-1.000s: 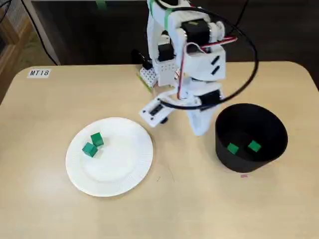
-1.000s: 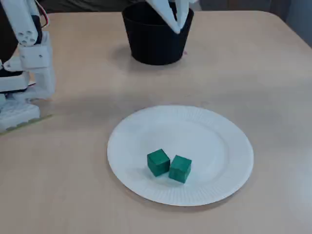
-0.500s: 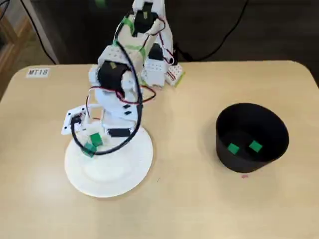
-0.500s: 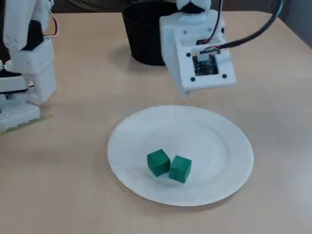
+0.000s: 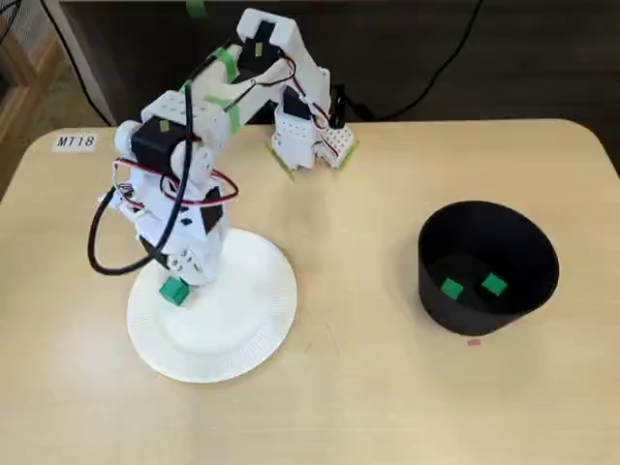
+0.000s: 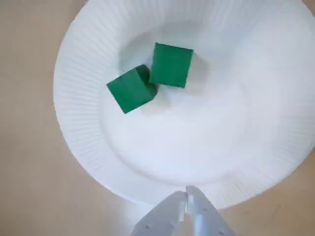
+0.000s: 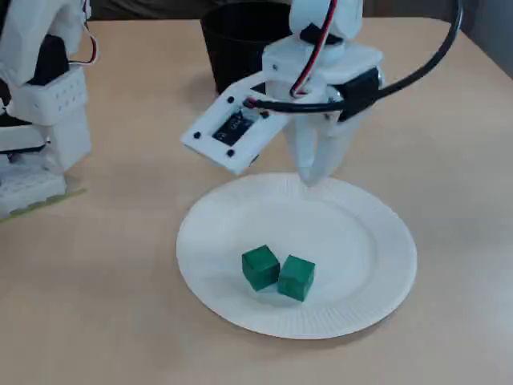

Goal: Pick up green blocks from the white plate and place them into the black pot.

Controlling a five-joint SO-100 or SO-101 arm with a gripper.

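Pale wood worktop [image 5: 387,407] bearing round white paper plate [image 5: 242,329] toward its left edge in a fixed view; on it, small green cube [image 6: 171,65] touching second green cube [image 6: 129,89], straight ahead of jaws pinched shut, empty, above opposite rim

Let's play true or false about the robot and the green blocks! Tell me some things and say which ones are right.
1. Two blocks lie on the plate. True.
2. The pot is empty. False: two blocks sit in it.
3. The claw holds a block. False: it is shut on nothing, over the plate's edge.
4. The plate's two blocks touch each other. True.
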